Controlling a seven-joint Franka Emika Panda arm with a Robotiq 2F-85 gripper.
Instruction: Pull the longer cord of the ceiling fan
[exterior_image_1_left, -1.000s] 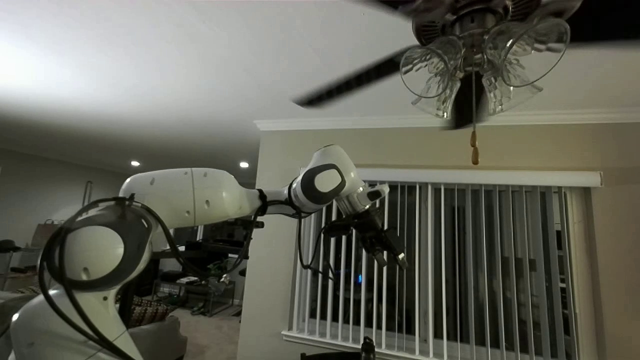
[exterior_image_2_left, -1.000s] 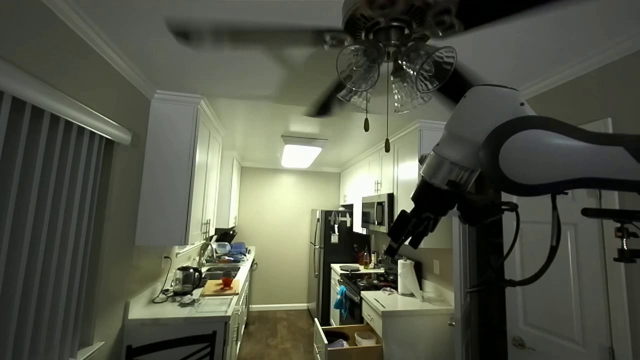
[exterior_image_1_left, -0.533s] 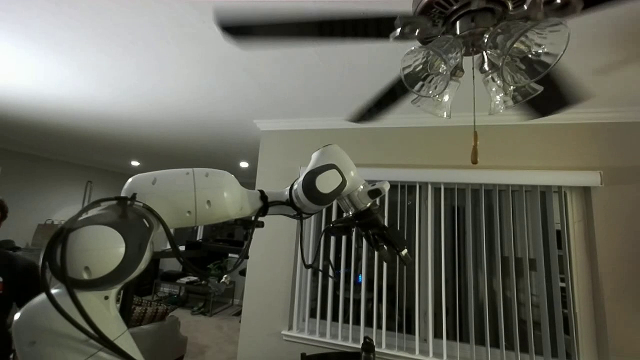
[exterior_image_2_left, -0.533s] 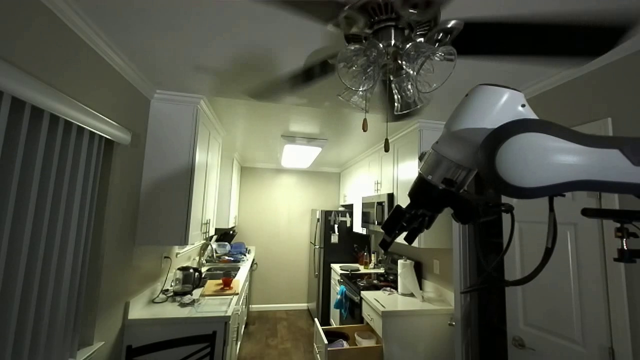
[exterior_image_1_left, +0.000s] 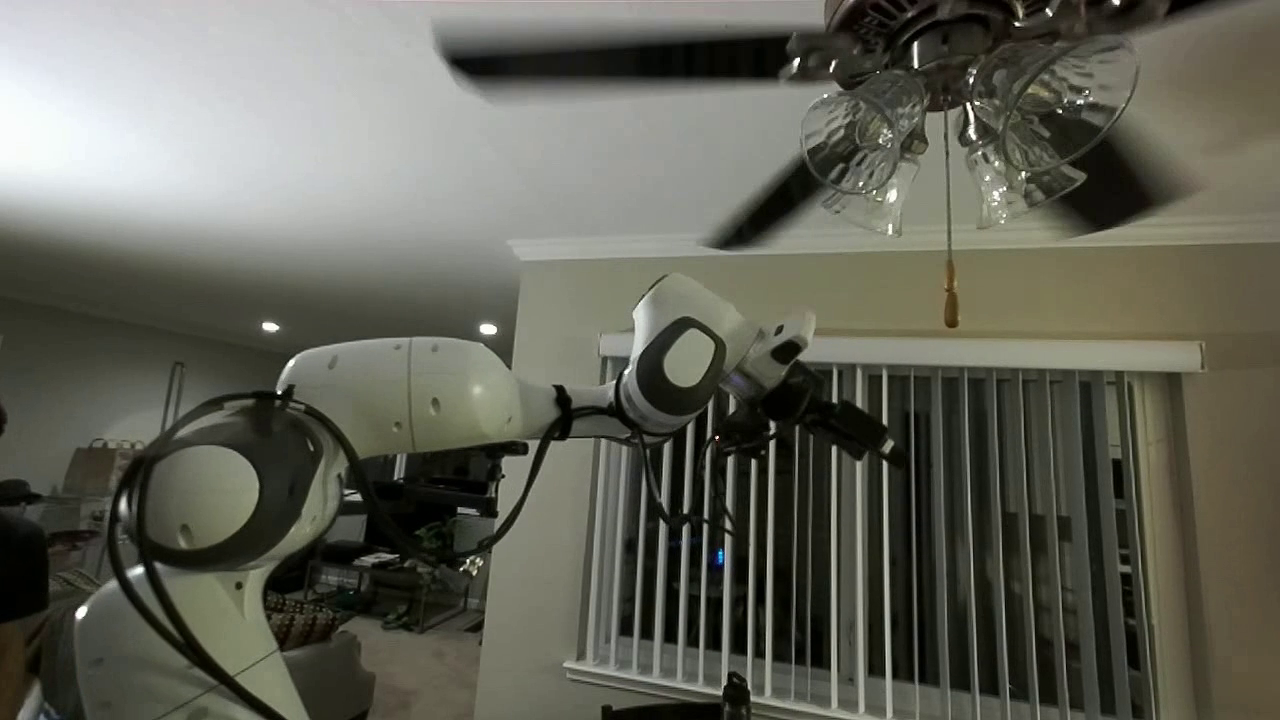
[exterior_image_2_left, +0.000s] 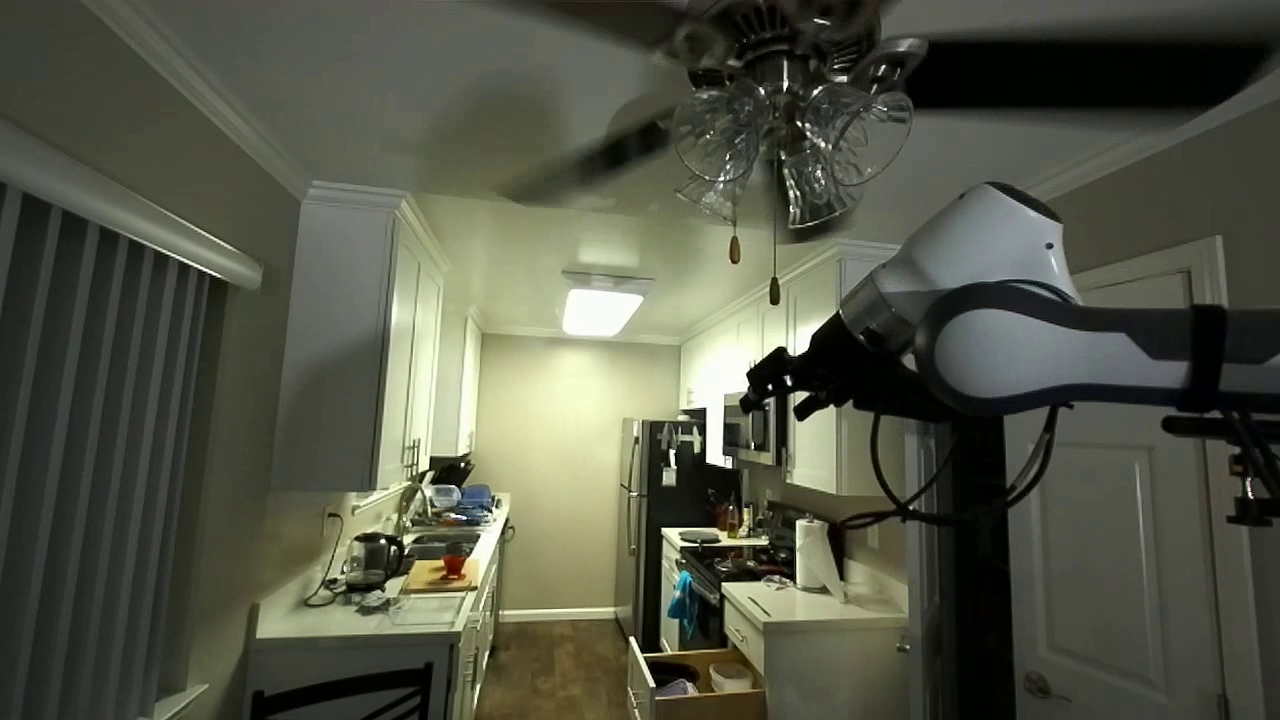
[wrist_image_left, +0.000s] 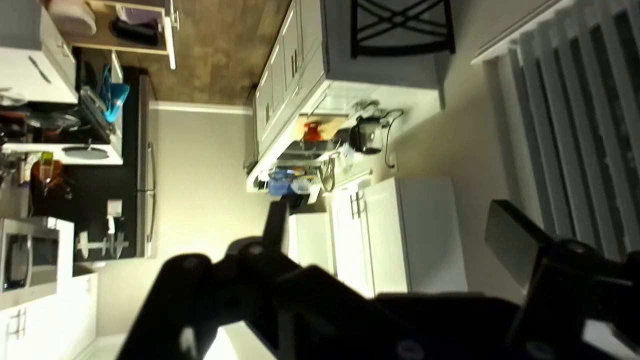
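Two fingers (wrist_image_left: 507, 240) of the hand (wrist_image_left: 392, 220) stand well apart at the bottom of the wrist view, with nothing held between them; the hand is released. Change over the last half second: in both exterior views the hand has risen in the frame, and its fingers point closer to level. Assessment: the approach is in progress; contact and pull remain to be done. Next requirement: raise the hand further, then bring the fingers to either side of the longer cord (exterior_image_2_left: 774, 258) ahead of clenching. Caution: a free-hanging cord may swing away if touched off-centre.

Position of the longer cord: upper half of the frame, right of centre, in an exterior view, its knob (exterior_image_2_left: 774, 291) above the hand and apart from it. The cord hangs straight and near vertical as a thin line; the knob is small, brown and elongated. A shorter cord (exterior_image_2_left: 735, 247) hangs just left, ending higher. Where the two ends line up in an exterior view, the lower knob (exterior_image_1_left: 951, 308) is judged to belong to the longer cord; the hand lies to its lower left there.

Ceiling fan (exterior_image_2_left: 783, 72): top of the frame in both exterior views. Glass shades (exterior_image_2_left: 720, 135) flank the cord's upper run. Blades (exterior_image_2_left: 1080, 75) are blurred, presumably turning.

Window blinds (exterior_image_1_left: 862, 540): behind the hand, lower right in an exterior view.
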